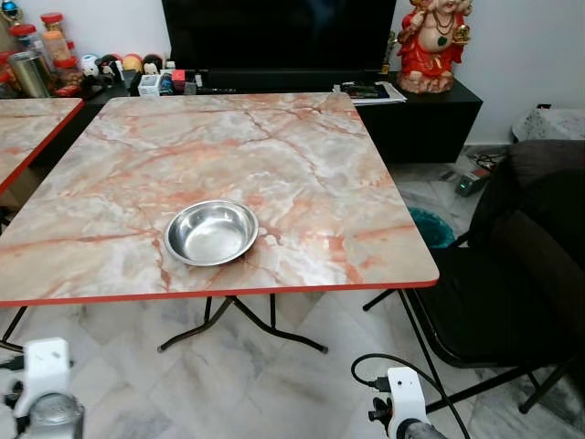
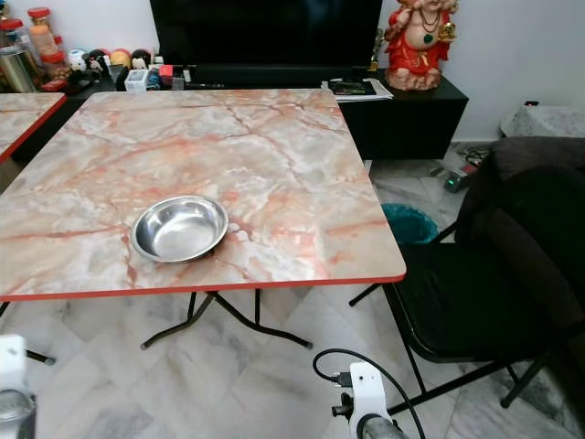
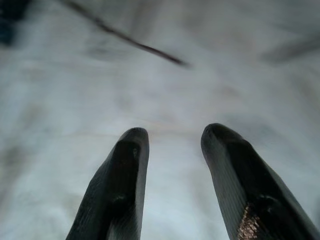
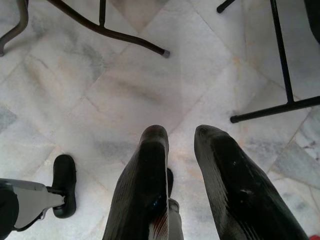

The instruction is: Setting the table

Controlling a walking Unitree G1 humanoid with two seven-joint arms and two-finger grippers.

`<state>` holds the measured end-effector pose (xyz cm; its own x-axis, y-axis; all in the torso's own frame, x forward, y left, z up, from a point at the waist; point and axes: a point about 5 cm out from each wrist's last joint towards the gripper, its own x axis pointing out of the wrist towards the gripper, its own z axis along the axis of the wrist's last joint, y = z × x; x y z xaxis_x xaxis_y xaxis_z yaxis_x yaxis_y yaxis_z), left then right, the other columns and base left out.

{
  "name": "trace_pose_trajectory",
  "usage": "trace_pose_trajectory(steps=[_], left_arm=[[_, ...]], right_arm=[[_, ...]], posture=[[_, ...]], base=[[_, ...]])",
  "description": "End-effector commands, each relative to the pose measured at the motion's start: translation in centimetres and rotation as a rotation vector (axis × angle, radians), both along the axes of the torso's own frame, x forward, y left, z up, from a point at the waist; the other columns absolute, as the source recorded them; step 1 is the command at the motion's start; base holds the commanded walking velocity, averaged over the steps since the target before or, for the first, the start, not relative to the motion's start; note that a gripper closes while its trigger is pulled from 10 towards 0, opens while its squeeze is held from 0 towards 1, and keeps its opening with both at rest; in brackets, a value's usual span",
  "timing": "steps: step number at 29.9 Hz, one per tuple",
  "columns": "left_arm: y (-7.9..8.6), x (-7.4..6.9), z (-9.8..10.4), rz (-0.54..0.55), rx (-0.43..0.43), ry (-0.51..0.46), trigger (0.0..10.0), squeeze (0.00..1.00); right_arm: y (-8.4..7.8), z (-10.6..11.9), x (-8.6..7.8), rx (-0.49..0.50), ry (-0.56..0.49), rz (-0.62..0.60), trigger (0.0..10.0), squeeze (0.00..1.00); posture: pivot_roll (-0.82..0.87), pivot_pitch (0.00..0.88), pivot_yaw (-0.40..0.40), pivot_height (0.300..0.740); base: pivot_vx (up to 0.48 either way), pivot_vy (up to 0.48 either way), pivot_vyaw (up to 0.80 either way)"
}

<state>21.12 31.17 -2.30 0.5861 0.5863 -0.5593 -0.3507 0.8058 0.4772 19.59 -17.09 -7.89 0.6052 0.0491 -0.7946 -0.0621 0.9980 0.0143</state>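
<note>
A steel bowl [image 1: 211, 231] sits near the marble table's [image 1: 302, 155] front edge, a black chair [image 1: 498, 293] just beside its right corner, while both empty grippers, left [image 3: 172, 150] and right [image 4: 181, 145], hang slightly parted over floor tiles.

White wrist housings [image 1: 406, 393] (black cable), black fingers [image 4: 145, 190].

Marble-pattern table [image 1: 302, 155], red edge; steel bowl [image 1: 211, 231] near front edge

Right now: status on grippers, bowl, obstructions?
Left gripper and right gripper open, empty, hanging low over the floor. Steel bowl upright, empty, near the table's front edge. Black chair at the right corner.
</note>
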Motion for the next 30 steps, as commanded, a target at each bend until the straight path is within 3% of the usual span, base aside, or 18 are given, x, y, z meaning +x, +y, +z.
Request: trace_pose_trajectory(steps=[1, 5, 6, 7, 9, 22, 30], left_arm=[[-2.8, 0.8, -1.1, -0.167, -0.085, 0.041, 10.0, 0.00], [-6.1, 1.8, -1.8, -0.331, -0.175, 0.046, 10.0, 0.00], [-7.7, 2.0, -2.2, -0.383, -0.229, 0.053, 10.0, 0.00], [-7.7, 2.0, -2.2, -0.383, -0.229, 0.053, 10.0, 0.00], [-9.2, 2.0, -2.7, -0.413, -0.274, 0.062, 10.0, 0.00], [-11.1, -1.2, -5.1, -0.359, -0.390, 0.172, 10.0, 0.00], [-10.9, -1.9, -5.5, -0.354, -0.388, 0.200, 10.0, 0.00]], right_arm=[[0.0, 0.1, 0.2, 0.007, -0.003, -0.017, 10.0, 0.00], [0.1, 0.2, 0.4, 0.008, -0.008, -0.019, 10.0, 0.00], [0.0, 0.2, 0.5, 0.008, -0.010, -0.022, 10.0, 0.00], [0.0, 0.2, 0.5, 0.008, -0.010, -0.022, 10.0, 0.00], [0.1, 0.2, 0.5, 0.008, -0.011, -0.026, 10.0, 0.00], [-0.5, -0.2, -0.4, -0.007, 0.012, -0.051, 10.0, 0.00], [-0.6, -0.2, -0.5, -0.013, 0.014, -0.049, 10.0, 0.00]], posture=[[0.03, 0.000, -0.022, 0.740], [0.02, 0.000, -0.019, 0.740], [0.02, 0.000, -0.019, 0.740], [0.02, 0.000, -0.019, 0.740], [0.00, 0.000, -0.006, 0.740], [-0.04, 0.000, 0.026, 0.740], [-0.04, 0.000, 0.024, 0.740]], base=[[0.000, 0.000, 0.00], [0.000, 0.000, 0.00], [0.000, 0.000, 0.00], [0.000, 0.000, 0.00], [0.000, 0.000, 0.00], [0.000, 0.000, 0.00], [0.000, 0.416, 0.00]])
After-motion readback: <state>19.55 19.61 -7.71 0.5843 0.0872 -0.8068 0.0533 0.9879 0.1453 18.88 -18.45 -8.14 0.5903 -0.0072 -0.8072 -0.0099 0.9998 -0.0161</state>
